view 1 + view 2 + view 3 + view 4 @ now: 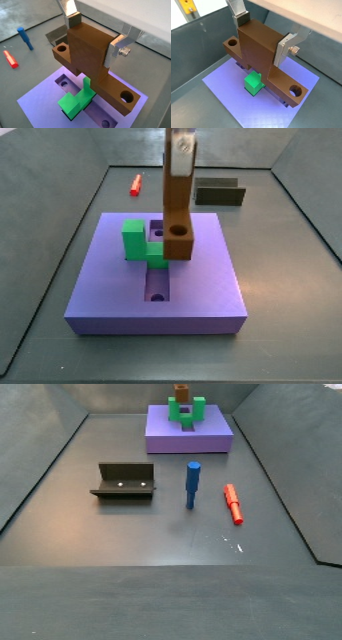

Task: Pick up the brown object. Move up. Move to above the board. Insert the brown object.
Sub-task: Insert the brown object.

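My gripper [93, 36] is shut on the brown object [87, 55], a long orange-brown stepped bar with round holes, and holds it upright by its upper end. It shows the same way in both wrist views [258, 52]. In a side view the brown object [177, 208] hangs from the gripper [181, 143] with its lower end in the air above the purple-blue board [201, 293] and the green U-shaped block [136, 240]. The board [214, 439] lies at the far end of the floor in a side view.
A dark olive-grey block [124, 481], a blue stick [193, 484] and a small red stick [234, 504] lie on the grey floor away from the board. Grey walls enclose the floor. The sticks also show in a wrist view [25, 38].
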